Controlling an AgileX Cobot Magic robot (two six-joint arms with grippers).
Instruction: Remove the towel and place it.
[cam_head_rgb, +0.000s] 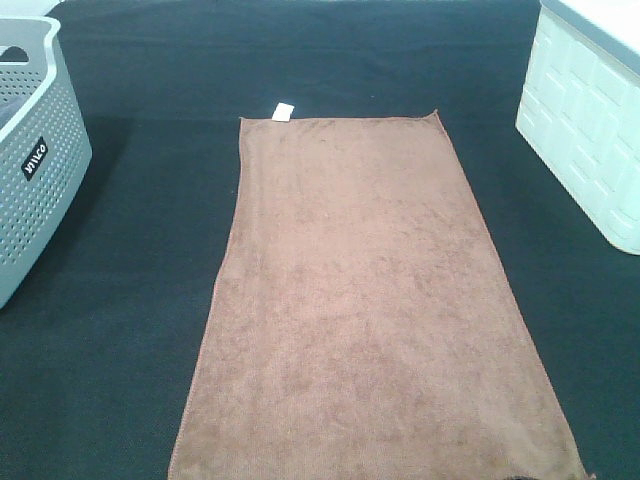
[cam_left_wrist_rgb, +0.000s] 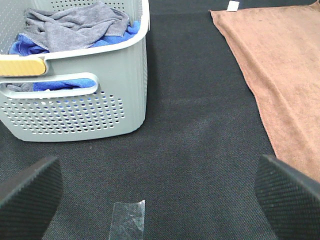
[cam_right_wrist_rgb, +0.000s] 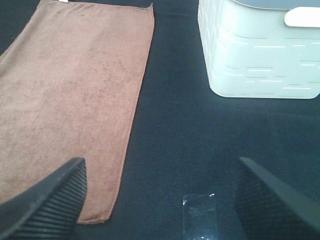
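- Left gripper (cam_left_wrist_rgb: 159, 192) hangs well above the black table cloth (cam_head_rgb: 130, 300) with its jaws spread wide and nothing between them; its two dark ribbed fingers (cam_left_wrist_rgb: 27, 192) frame bare cloth and a strip of clear tape (cam_left_wrist_rgb: 128, 220).
- Right gripper (cam_right_wrist_rgb: 160, 197) is posed the same way, jaws apart and holding nothing, one finger (cam_right_wrist_rgb: 47, 202) over the near corner of the towel (cam_head_rgb: 375, 310) (not touching the fabric).
- Neither arm appears in the exterior high view.
- Brown towel lies spread flat in the middle of the table, its long sides running away from the camera, with a small white tag (cam_head_rgb: 283, 111) at the far left corner.
- Grey perforated basket (cam_head_rgb: 35, 150) stands to the left, well apart from the towel, holding grey and blue cloths (cam_left_wrist_rgb: 75, 27).
- White bin (cam_head_rgb: 585, 130) stands to the right of the towel.
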